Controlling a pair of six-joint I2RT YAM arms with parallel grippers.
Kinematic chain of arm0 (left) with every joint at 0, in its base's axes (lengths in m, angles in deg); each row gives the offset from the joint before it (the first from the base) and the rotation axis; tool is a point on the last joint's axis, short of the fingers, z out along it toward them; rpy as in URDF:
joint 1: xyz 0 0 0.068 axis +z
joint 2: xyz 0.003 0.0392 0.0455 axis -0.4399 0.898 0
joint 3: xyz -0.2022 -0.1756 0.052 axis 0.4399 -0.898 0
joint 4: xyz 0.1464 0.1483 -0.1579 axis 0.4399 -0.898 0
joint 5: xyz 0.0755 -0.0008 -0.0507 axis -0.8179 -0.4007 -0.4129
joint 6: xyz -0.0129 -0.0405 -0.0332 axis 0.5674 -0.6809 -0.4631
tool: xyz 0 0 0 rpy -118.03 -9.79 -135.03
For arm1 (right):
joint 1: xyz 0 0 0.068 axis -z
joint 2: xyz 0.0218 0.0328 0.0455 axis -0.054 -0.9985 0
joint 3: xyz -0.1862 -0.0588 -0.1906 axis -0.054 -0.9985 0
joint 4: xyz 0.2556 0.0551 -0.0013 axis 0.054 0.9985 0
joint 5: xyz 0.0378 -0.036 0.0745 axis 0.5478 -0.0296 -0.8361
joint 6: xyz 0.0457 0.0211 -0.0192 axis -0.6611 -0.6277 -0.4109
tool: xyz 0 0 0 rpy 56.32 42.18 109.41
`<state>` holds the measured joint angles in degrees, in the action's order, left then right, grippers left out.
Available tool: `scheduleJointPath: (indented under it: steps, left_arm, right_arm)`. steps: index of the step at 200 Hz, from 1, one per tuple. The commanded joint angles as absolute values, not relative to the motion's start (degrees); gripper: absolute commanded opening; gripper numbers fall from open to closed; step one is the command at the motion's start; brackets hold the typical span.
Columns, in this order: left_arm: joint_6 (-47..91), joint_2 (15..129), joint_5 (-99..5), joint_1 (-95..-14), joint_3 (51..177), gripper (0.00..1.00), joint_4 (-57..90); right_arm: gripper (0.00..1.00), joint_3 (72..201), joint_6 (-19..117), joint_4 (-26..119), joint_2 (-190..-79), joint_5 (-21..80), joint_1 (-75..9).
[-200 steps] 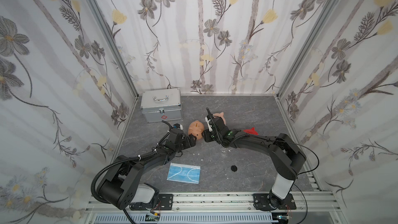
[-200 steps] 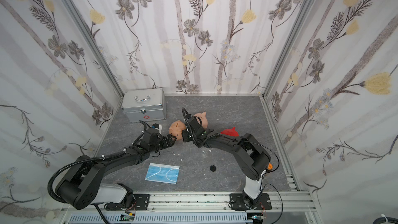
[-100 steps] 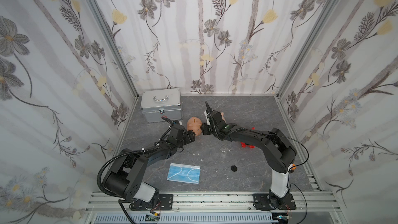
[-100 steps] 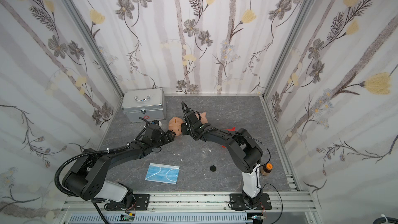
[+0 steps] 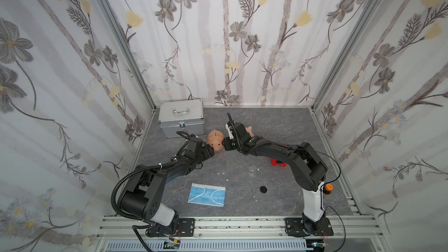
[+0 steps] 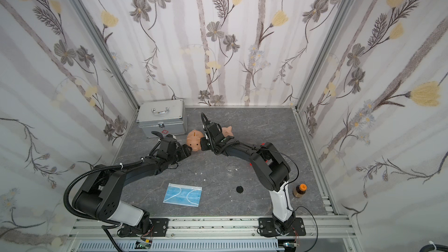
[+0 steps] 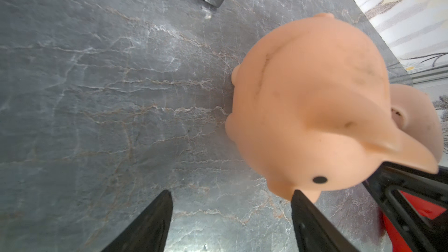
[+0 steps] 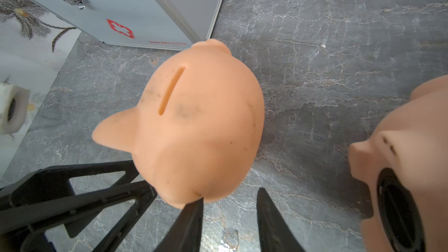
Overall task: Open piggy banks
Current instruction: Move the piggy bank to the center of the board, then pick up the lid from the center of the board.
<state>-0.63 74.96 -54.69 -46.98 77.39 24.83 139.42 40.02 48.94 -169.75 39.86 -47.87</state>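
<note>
In both top views the pig (image 5: 215, 139) stands upright on the surface (image 5: 278, 122), just in front of the case (image 5: 181, 120). The left tool (image 5: 210, 152) and the right tool (image 5: 226, 144) meet it at the head from two sides. Neither has a hold on it, so I think a push from one side may slide or tip it toward the case. The two tools are also very near each other and could collide. The second pig (image 5: 249, 130) is half hidden behind the right wrist, and the red pig (image 5: 278, 162) is mostly under the right arm. A loose plug (image 5: 263, 189) lies well apart, and I cannot tell from which pig it came.

In the left wrist view the left tool (image 7: 231, 192) is open and its gap is empty, with only bare surface inside. One fingertip (image 7: 297, 193) touches the face of the pig (image 7: 315, 107) just under the eye. If it closes here it would catch nothing, or pinch the round snout and slip off.

In the right wrist view the right tool (image 8: 230, 197) is partly open and holds nothing. One fingertip (image 8: 197, 204) is at the lower face of the pig (image 8: 201, 129). The coin slot shows, but the belly is hidden. The second pig (image 8: 407, 166) lies on its side with its plug (image 8: 397, 212) seemingly in place, cut off by the picture edge
</note>
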Motion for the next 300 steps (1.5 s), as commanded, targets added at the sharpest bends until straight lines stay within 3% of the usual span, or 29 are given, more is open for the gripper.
scheduleJointPath:
  steps: [1,56,99,137,193,231,300]
  left_arm:
    - [-1.21,73.29,-54.76,-46.84,76.77,0.78,24.17]
    - [0.73,60.14,-57.04,-47.92,71.90,0.81,18.27]
    - [2.63,53.71,-55.80,-54.53,69.39,0.85,19.60]
    - [3.27,61.22,-54.80,-65.84,73.02,0.86,25.98]
    - [2.65,80.94,-50.02,-77.00,84.05,0.87,33.01]
    - [-0.72,87.90,-48.64,-79.87,85.46,0.87,37.86]
    - [-2.13,89.89,-48.63,-80.02,83.89,0.86,40.49]
  right_arm:
    - [0.39,139.49,40.88,48.03,-168.85,39.10,-47.90]
    - [0.42,130.15,40.37,44.99,-157.02,43.42,-49.59]
    - [0.40,118.24,36.28,43.12,-144.61,48.57,-49.61]
    - [0.34,99.76,22.85,50.94,-127.96,55.76,-49.88]
    - [0.33,84.32,12.51,62.54,-113.34,49.70,-51.86]
    - [0.25,83.22,14.25,62.51,-113.07,45.17,-53.26]
    - [0.18,84.43,14.83,61.21,-118.33,45.11,-53.63]
